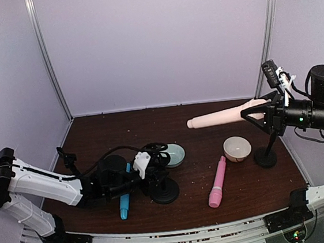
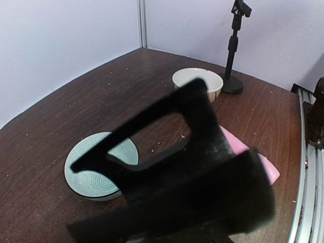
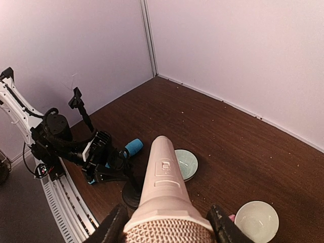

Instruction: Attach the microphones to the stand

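My right gripper is shut on the thick head of the cream microphone and holds it level, high above the table, tail pointing left; the wrist view shows the microphone between both fingers. The pink microphone lies on the table right of centre. The sky-blue microphone lies under my left arm. My left gripper is closed around the upper part of a black round-based stand, whose clip fills the left wrist view.
A second black stand rises at the right, below my right gripper. A third small stand is at the far left. A teal bowl and a cream bowl sit mid-table. Walls enclose three sides.
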`<move>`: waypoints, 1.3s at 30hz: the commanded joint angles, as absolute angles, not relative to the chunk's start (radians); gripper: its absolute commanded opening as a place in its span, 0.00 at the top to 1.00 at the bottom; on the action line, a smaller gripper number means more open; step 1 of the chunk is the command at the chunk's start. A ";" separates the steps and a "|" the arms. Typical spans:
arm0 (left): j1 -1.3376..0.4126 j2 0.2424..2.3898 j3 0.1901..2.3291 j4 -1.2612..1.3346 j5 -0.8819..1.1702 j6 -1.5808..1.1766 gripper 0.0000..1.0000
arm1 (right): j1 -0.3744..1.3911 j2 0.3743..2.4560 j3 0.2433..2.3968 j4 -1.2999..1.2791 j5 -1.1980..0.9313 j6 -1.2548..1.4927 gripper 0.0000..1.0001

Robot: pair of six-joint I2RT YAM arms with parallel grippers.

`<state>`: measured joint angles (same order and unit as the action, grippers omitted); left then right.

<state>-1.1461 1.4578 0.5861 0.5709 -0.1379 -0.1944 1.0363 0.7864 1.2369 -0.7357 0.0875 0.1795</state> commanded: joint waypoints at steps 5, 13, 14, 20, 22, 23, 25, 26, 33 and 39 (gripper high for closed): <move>-1.141 1.388 0.522 0.720 -0.170 -0.225 0.76 | 1.034 0.815 1.228 -0.667 0.128 0.180 1.00; -1.175 1.247 0.485 0.581 -0.492 -0.260 0.94 | 1.035 0.893 1.237 -0.635 0.247 0.179 1.00; -1.175 1.241 0.481 0.576 -0.516 -0.271 0.95 | 1.035 0.901 1.234 -0.623 0.238 0.178 1.00; -1.176 1.290 0.480 0.617 -0.565 -0.359 0.98 | 1.034 0.964 1.242 -0.590 0.192 0.173 1.00; -1.178 1.320 0.478 0.657 -0.562 -0.374 0.92 | 1.035 0.976 1.244 -0.585 0.180 0.171 1.00; -1.179 1.333 0.478 0.669 -0.558 -0.375 0.85 | 1.035 0.980 1.245 -0.584 0.174 0.170 1.00; -1.184 1.343 0.477 0.659 -0.553 -0.383 0.68 | 1.034 0.986 1.250 -0.585 0.164 0.167 1.00; -1.186 1.335 0.469 0.647 -0.546 -0.390 0.61 | 1.035 0.986 1.252 -0.587 0.158 0.165 1.00; -1.194 1.186 0.325 0.648 -0.444 -0.341 0.39 | 1.035 0.978 1.249 -0.610 0.098 0.136 1.00; -1.138 1.125 0.223 0.711 -0.239 -0.211 0.37 | 1.035 0.976 1.231 -0.602 0.015 0.120 1.00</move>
